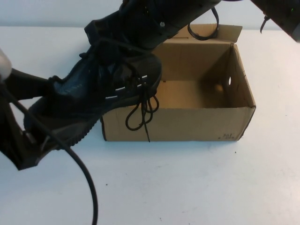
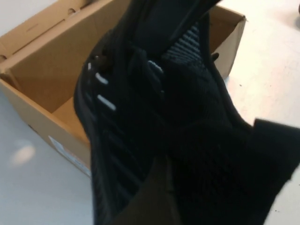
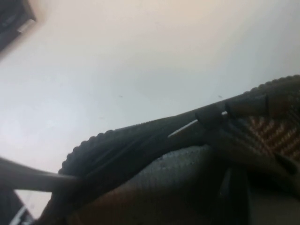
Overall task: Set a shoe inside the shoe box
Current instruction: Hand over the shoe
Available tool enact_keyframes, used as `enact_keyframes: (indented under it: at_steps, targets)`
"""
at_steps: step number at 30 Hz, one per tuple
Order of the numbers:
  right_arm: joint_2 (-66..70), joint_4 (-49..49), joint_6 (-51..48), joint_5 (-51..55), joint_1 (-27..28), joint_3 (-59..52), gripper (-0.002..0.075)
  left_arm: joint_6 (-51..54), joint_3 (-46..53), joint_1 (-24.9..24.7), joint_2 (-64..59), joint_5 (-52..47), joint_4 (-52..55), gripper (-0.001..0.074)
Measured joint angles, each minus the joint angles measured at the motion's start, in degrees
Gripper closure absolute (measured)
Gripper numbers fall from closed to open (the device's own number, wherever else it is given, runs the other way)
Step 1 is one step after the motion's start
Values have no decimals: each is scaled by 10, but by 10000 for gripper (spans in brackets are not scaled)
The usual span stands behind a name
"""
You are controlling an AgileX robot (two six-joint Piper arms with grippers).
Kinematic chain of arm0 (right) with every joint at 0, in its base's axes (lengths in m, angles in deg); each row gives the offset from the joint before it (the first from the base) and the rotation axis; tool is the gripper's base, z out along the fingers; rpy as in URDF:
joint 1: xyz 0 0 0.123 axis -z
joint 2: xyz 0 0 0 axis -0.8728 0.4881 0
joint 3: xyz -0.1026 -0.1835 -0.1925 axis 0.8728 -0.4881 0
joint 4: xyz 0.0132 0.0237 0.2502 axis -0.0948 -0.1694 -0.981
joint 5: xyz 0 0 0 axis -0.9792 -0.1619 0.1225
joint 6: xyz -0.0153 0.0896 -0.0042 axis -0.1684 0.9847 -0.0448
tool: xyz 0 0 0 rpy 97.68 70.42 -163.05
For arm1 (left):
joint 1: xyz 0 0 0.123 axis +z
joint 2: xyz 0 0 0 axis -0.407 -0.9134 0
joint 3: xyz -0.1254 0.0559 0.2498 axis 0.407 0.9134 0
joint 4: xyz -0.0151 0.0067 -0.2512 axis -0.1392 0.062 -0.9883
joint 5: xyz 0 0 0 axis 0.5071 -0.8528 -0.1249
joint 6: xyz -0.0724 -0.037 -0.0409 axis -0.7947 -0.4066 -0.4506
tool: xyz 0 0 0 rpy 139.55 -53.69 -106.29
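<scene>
Transfer step: shoe (image 1: 101, 91) carried in right claw, left jaws at heel, their grip unclear, toe over shoe box (image 1: 197, 93) left end. Right claw (image 3: 154, 187) closed on the shoe. Next: lower, release inside.

Shoe box (image 1: 187, 123) interior free on the right; shoe (image 1: 101, 91) blocking its left end.

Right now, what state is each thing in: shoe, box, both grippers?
shoe: off the table, tilted, toe over the box's left end, laces dangling loose, not yet inside.
shoe box: open, flap lid folded back, upright on the table, inside bare.
left gripper: at the shoe's heel end, left of the box; grip cannot be judged.
right gripper: shut on the shoe's upper.
</scene>
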Motion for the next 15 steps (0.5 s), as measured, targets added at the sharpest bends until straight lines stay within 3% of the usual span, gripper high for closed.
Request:
enact_keyframes:
  at_steps: [5, 11, 13, 15]
  targets:
    - [0, -24, -7, 0, 1, 0, 732, -30, 0, -35, -24, 41, 39, 80]
    - [0, -31, -11, 12, 2, 0, 732, -44, 0, -40, -47, 64, 64, 94]
    - [0, -31, -12, 15, 2, 0, 732, -46, 0, -40, -49, 70, 65, 134]
    - [0, -31, -13, 16, 2, 0, 732, -46, 0, -40, -49, 73, 65, 228]
